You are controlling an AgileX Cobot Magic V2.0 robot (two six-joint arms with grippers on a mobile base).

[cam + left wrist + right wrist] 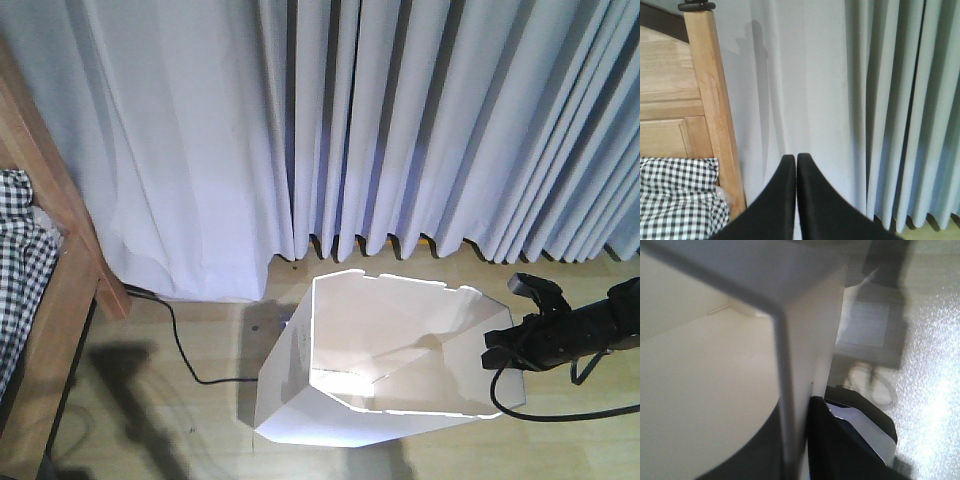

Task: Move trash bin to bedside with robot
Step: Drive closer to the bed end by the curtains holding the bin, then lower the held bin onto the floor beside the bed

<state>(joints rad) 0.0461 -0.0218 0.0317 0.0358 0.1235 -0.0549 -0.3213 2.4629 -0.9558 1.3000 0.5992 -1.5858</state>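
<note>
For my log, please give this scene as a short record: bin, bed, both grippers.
trash bin: white, off the floor, apart from the bed
bed: far left, wooden frame, checked bedding
right gripper: shut on the bin's right rim
left gripper: shut, empty, facing the curtain
cable: black, on floor left of bin

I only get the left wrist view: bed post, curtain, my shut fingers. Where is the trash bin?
Observer: The trash bin hangs in the air before the curtain, right of the bed frame in the front view.
Operator: Has the right gripper got it?
Observer: Yes, the right gripper is at its right rim; the right wrist view shows the wall between its fingers.
Operator: Anything in the way?
Observer: A black cable lies on the floor between bin and bed.
</note>
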